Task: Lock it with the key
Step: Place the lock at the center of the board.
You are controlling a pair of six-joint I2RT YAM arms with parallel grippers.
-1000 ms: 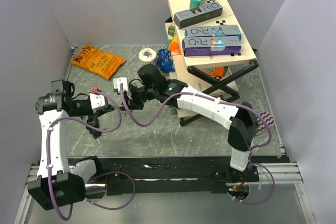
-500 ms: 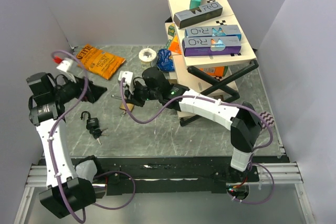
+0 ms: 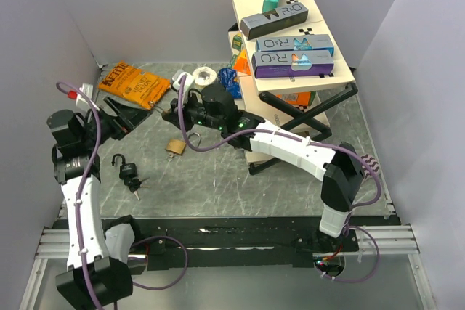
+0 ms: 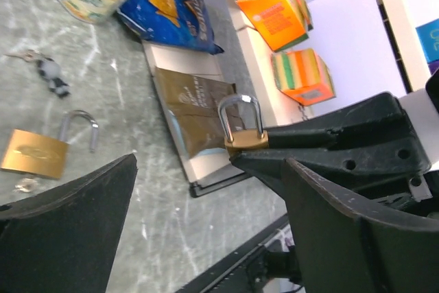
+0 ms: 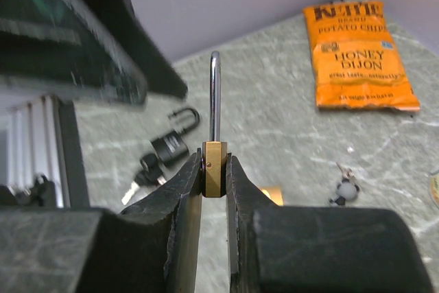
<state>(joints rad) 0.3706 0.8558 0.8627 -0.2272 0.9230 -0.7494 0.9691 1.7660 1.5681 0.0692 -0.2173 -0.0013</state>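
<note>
Grey marbled tabletop, closed in by pale walls, carries both arms and a scatter of items.

Right gripper (image 5: 215, 178): the two fingers are clamped on the flat sides of a small brass padlock (image 4: 244, 139). The padlock is lifted off the table with its shackle pointing sideways. It sits in front of the left gripper's camera.

Left gripper (image 4: 209, 169): the fingers stand wide apart and hold nothing. This gripper hangs above the left side of the table and faces the held padlock without touching it.

On the table below, between the two arms, lies a larger brass padlock (image 3: 174, 147), flat on its side. Nearer the left arm lies a black padlock (image 3: 128, 171) with its shackle swung open, and a bunch of keys (image 3: 136, 186) touches it. A single key with a small fob (image 4: 49, 81) lies farther back.

An orange chip bag (image 3: 135, 83) lies at the back left. A roll of tape (image 3: 204, 75) and a blue snack bag (image 3: 229, 83) lie beside a rack (image 3: 320, 117) stacked with boxes at the back right.
</note>
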